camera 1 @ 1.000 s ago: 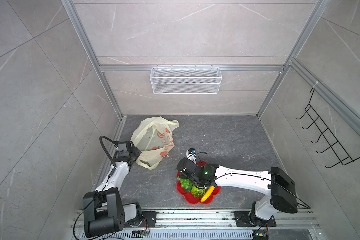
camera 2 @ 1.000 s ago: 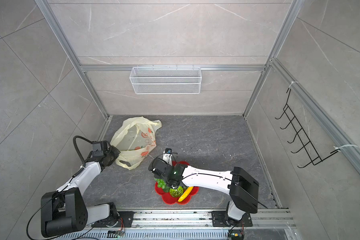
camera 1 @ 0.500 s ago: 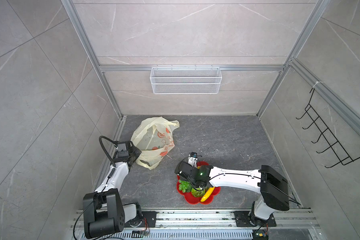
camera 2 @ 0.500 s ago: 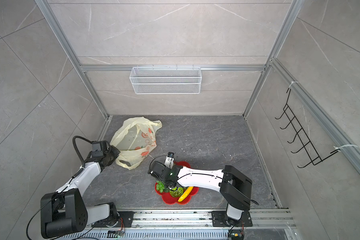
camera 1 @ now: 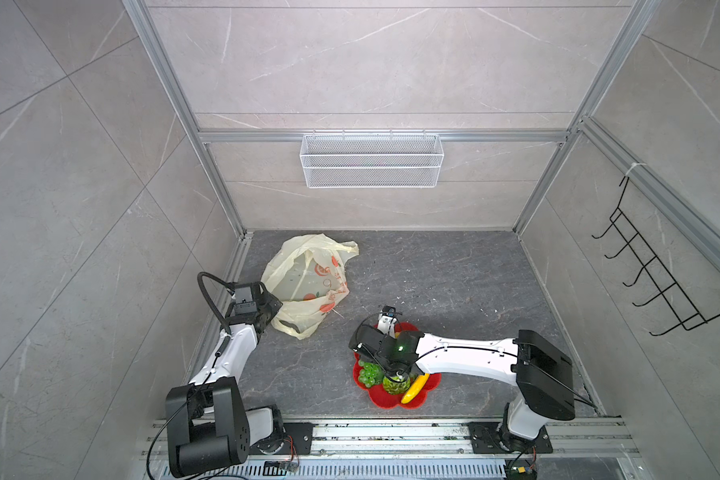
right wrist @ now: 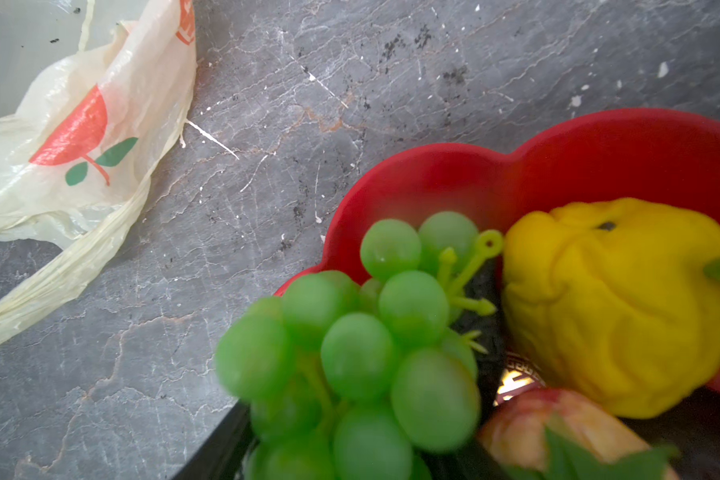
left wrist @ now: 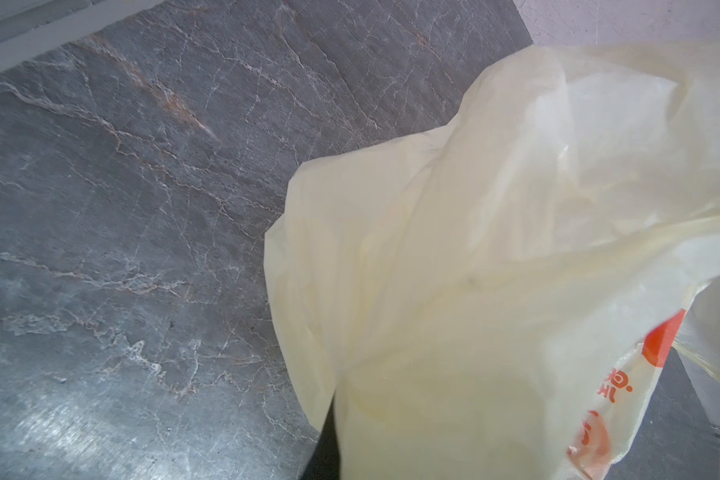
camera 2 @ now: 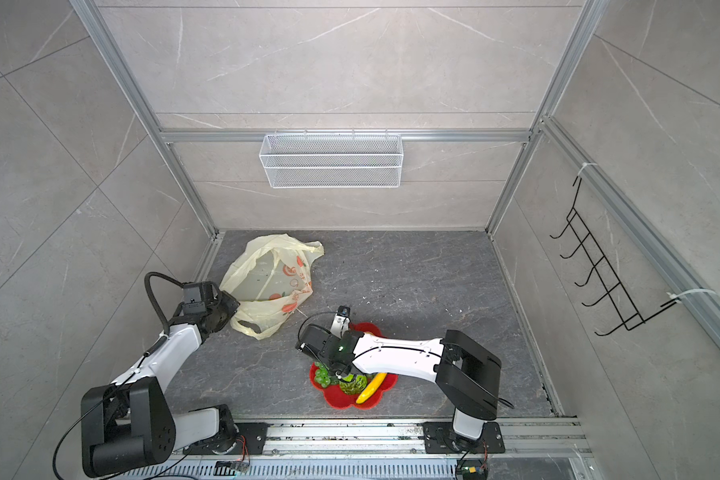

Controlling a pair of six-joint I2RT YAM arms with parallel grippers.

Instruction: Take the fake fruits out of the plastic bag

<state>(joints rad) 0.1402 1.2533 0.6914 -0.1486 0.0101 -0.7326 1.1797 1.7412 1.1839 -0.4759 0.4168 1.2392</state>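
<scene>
Right gripper edged left, above grapes.

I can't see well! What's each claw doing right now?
Left claw: closed on the plastic bag.
Right claw: at the green grape bunch; open or gripping, cannot tell.

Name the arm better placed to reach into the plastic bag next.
Right, probably. The left gripper is shut on the edge of the plastic bag, so it is tied up holding it. The right gripper hangs over the red plate by the green grape bunch.
</scene>
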